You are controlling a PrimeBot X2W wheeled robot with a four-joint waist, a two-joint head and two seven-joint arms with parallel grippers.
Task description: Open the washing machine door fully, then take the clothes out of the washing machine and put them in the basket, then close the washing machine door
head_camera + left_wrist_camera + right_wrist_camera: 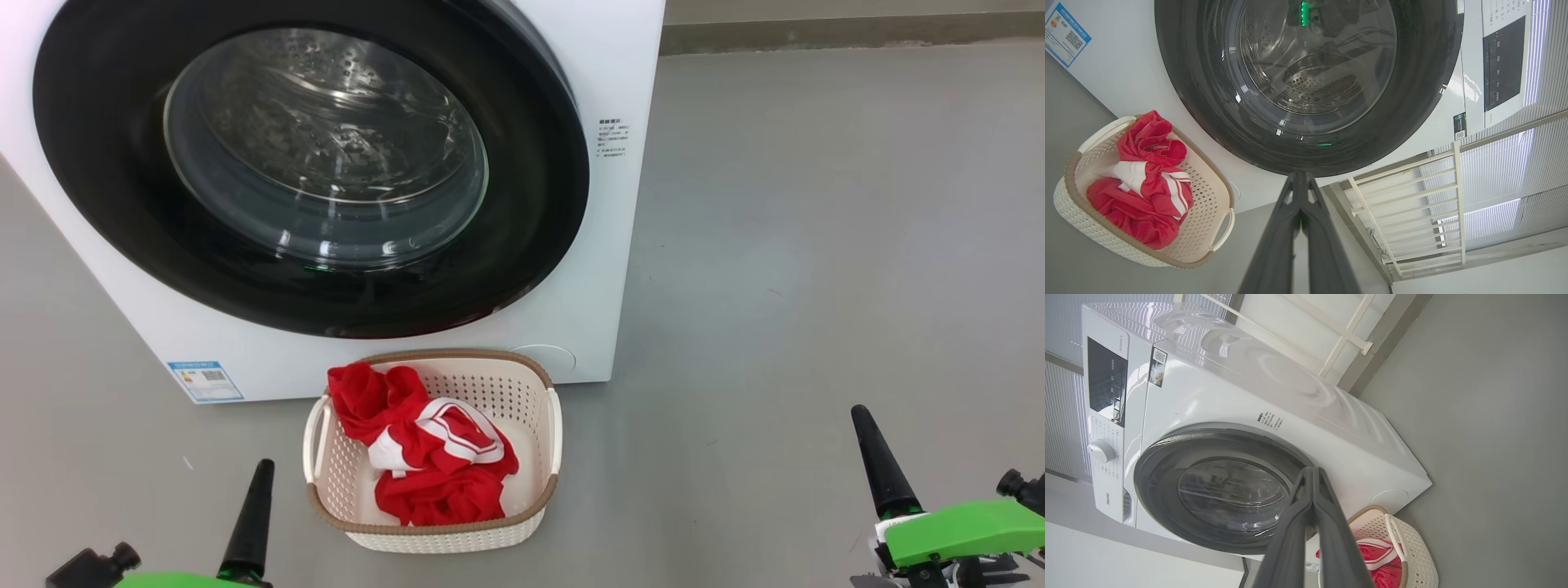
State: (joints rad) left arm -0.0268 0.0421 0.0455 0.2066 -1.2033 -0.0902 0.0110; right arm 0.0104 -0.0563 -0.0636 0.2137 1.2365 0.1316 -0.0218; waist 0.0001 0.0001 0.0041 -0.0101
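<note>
The white washing machine (600, 269) stands ahead with its black-rimmed door (310, 163) lying flat against its front; the steel drum shows through the glass. On the floor in front sits the cream basket (535, 392) holding red clothes (424, 457) with white stripes. My left gripper (261, 474) is shut and empty at the lower left, beside the basket. My right gripper (864, 420) is shut and empty at the lower right, well off to the basket's right. The left wrist view has the door (1208, 102), basket (1208, 196) and clothes (1143, 192); the right wrist view has the door (1155, 490) and basket (1412, 547).
Grey floor (816, 245) spreads wide to the right of the machine. A wall base runs along the back. A blue-white label (206, 380) sits at the machine's lower left corner. A white railing (1412, 196) and ribbed wall panels stand behind the machine.
</note>
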